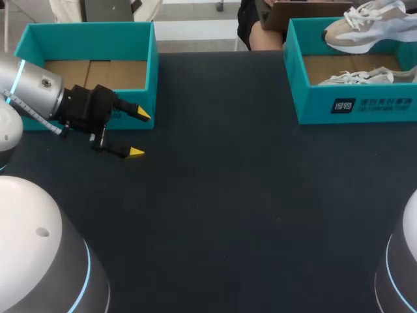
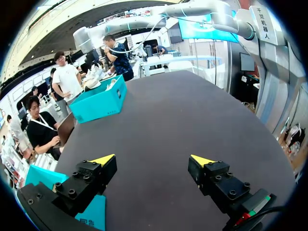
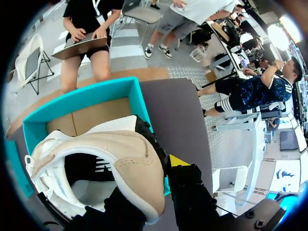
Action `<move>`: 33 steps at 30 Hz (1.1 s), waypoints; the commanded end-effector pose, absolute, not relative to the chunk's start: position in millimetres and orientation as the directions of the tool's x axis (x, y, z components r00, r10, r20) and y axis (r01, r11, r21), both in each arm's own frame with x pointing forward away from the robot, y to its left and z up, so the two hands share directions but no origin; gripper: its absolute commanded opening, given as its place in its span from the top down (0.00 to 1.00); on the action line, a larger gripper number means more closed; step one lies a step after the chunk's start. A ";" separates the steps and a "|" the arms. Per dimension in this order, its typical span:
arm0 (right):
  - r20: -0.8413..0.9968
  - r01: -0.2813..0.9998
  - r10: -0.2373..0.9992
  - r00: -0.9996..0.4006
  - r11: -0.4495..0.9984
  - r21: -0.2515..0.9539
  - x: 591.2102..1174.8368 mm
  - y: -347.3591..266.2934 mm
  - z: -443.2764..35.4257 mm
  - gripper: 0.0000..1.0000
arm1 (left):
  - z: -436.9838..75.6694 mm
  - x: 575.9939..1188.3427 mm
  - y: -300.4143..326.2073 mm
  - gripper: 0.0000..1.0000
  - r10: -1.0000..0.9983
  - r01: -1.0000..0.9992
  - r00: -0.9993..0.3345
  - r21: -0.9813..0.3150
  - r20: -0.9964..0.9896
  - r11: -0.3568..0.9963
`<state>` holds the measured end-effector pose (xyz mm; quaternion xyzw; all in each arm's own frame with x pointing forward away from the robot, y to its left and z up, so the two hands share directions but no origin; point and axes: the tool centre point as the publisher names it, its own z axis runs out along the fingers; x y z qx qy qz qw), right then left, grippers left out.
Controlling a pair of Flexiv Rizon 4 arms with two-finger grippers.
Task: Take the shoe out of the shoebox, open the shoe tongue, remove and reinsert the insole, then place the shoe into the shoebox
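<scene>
- Left gripper (image 2: 153,160): found wide open, nothing held, well apart from teal cardboard shoebox (image 1: 313,104).
- Right gripper (image 3: 159,185): clamped on heel of beige-and-white fabric sneaker (image 3: 96,159), held above that shoebox.

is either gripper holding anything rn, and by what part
The right gripper holds the shoe by its heel collar, above the shoebox. The left gripper is open and holds nothing.

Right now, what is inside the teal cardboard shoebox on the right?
Inside the teal shoebox, a beige-and-white sneaker lies on brown cardboard; a second sneaker hangs above the back rim. The near wall hides the front floor.
</scene>
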<state>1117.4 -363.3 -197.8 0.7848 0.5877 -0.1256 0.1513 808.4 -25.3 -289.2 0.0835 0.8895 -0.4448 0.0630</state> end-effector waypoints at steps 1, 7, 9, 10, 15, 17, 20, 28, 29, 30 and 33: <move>-0.350 0.958 0.892 0.287 -0.275 0.083 1124.0 -367.6 -206.9 1.00 | -289.3 808.5 -25.1 0.00 0.094 0.205 -0.978 -0.780 -0.186 0.592; -0.328 0.957 0.899 0.290 -0.277 0.087 1131.7 -360.4 -223.4 1.00 | -289.3 808.5 -25.1 0.00 0.094 0.205 -0.978 -0.780 -0.186 0.592; -0.321 0.957 0.901 0.291 -0.272 0.104 1135.6 -358.5 -226.7 1.00 | -289.3 808.5 -25.1 0.00 0.094 0.205 -0.978 -0.780 -0.186 0.592; -0.325 0.958 0.901 0.288 -0.268 0.104 1137.1 -357.4 -228.5 1.00 | -289.3 808.5 -25.1 0.00 0.094 0.205 -0.978 -0.780 -0.186 0.592; -0.312 0.958 0.906 0.287 -0.270 0.097 1142.2 -356.6 -241.1 1.00 | -289.3 808.5 -25.1 0.00 0.094 0.205 -0.978 -0.780 -0.186 0.592; -0.313 0.959 0.906 0.284 -0.268 0.095 1144.8 -357.8 -248.0 1.00 | -289.3 808.5 -25.1 0.00 0.094 0.205 -0.978 -0.780 -0.186 0.592; -0.297 0.955 0.908 0.297 -0.279 0.101 1148.3 -359.7 -256.4 1.00 | -289.3 808.5 -25.1 0.00 0.094 0.205 -0.978 -0.780 -0.186 0.592; -0.291 0.957 0.912 0.289 -0.273 0.094 1161.1 -355.8 -279.2 1.00 | -289.3 808.5 -25.1 0.00 0.094 0.205 -0.978 -0.780 -0.186 0.592; -0.291 0.958 0.913 0.288 -0.272 0.094 1162.0 -355.5 -280.7 1.00 | -289.3 808.5 -25.1 0.00 0.094 0.205 -0.978 -0.780 -0.186 0.592; -0.288 0.958 0.914 0.287 -0.273 0.089 1163.6 -355.2 -284.2 1.00 | -289.3 808.5 -25.1 0.00 0.094 0.205 -0.978 -0.780 -0.186 0.592; -0.285 0.957 0.913 0.292 -0.279 0.085 1165.8 -354.9 -292.1 1.00 | -289.3 808.5 -25.1 0.00 0.094 0.205 -0.978 -0.780 -0.186 0.592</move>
